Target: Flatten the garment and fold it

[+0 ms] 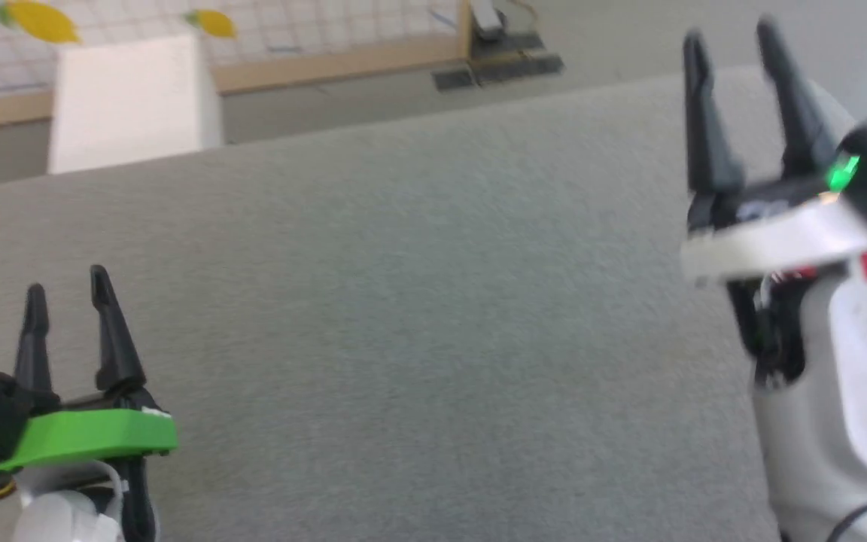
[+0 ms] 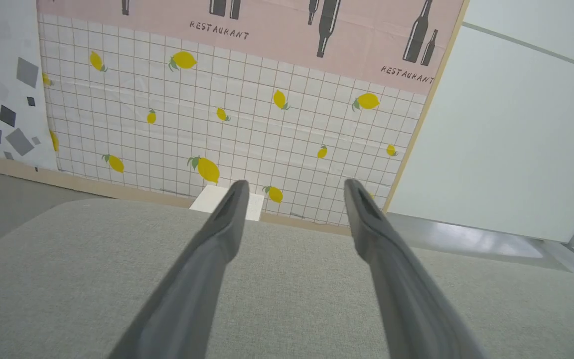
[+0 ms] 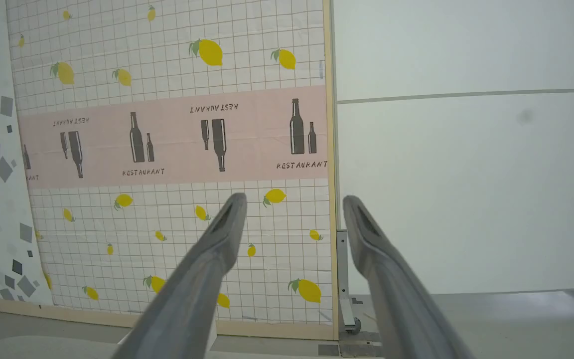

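I'm holding L claw [image 1: 66, 280] and R claw [image 1: 729, 30] both spread wide and empty above the grey bench [image 1: 418, 316]. Can't tell where the garment is lying. Risk, as I'm judging it: reaching now means groping blind, claws raking bare bench fabric.

I'm holding my left gripper [image 1: 66, 280] near left over the grey fabric tabletop [image 1: 418, 316], fingers apart; my right gripper [image 1: 729, 31] is hanging right, fingers apart. A white box [image 1: 129, 102] is standing far left.
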